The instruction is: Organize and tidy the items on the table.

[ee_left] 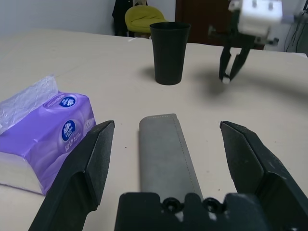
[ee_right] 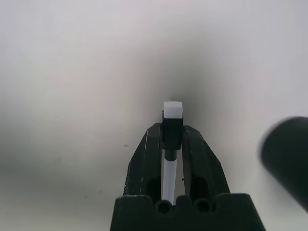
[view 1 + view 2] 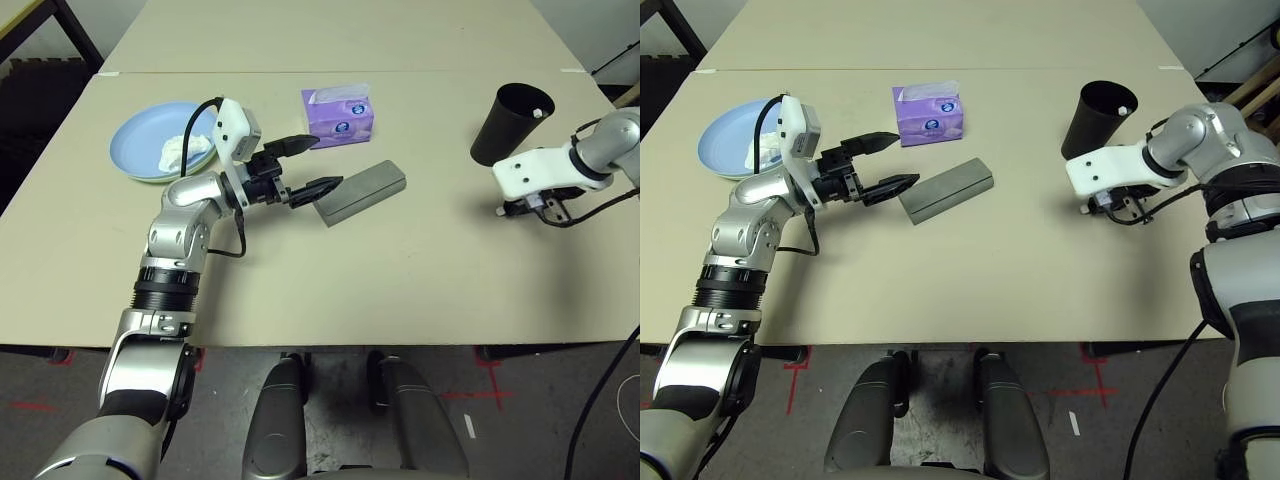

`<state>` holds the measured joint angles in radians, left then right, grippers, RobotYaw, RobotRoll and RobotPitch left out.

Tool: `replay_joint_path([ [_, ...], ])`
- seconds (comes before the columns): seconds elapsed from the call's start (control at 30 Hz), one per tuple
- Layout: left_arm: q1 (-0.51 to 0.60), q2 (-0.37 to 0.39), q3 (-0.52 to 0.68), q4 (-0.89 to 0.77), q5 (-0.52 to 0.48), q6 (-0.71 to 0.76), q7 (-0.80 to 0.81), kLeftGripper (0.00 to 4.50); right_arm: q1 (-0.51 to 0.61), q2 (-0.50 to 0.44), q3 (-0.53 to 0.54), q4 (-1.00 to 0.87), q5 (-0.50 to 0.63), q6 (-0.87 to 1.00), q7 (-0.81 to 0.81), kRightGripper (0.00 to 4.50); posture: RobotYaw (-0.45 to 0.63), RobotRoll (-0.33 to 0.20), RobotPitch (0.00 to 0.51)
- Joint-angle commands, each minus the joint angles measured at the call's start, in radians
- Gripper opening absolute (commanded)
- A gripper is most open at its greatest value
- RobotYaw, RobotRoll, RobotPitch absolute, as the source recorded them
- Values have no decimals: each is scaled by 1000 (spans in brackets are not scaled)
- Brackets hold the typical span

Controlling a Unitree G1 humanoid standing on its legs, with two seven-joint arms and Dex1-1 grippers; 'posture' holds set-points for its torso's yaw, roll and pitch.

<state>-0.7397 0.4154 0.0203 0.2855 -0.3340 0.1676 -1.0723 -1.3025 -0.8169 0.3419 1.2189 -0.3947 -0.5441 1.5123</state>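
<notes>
My left gripper is open and hovers just off the near end of the grey glasses case, which lies flat on the table; in the left wrist view the case runs between the spread fingers. The purple tissue box sits just behind the case. A light blue plate on a pale green one holds the white tissue wad at far left. My right gripper is closed on a small white piece, pointing down at the table beside the tall black cup.
A second table butts against the far edge. A small white bit shows at the cup's rim. A yellow chair stands beyond the table. Bare tabletop stretches between the two arms and along the front edge.
</notes>
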Motion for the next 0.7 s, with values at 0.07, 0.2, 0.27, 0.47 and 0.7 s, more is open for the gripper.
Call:
replay_joint_path([
  [0.07, -9, 0, -8, 6, -10, -25, -24, 4500, -25, 4, -107, -48, 137, 146, 83, 424, 166, 0, 215],
  [0.2, -7, 1, -9, 12, -8, -28, -30, 4500, -8, 15, -208, -113, 260, 270, 91, 424, 155, 0, 212],
  [0.27, -2, 3, -12, 12, -6, -31, -36, 4500, 18, 27, -269, -157, 335, 341, 79, 424, 152, 0, 211],
  [0.47, 31, 16, -34, 18, 13, -52, -70, 4500, 129, 59, -456, -318, 520, 513, -98, 424, 141, 0, 206],
  [0.7, 63, 24, -37, 0, 1, -49, -73, 4500, 284, 102, -629, -544, 681, 627, -367, 424, 126, 0, 199],
])
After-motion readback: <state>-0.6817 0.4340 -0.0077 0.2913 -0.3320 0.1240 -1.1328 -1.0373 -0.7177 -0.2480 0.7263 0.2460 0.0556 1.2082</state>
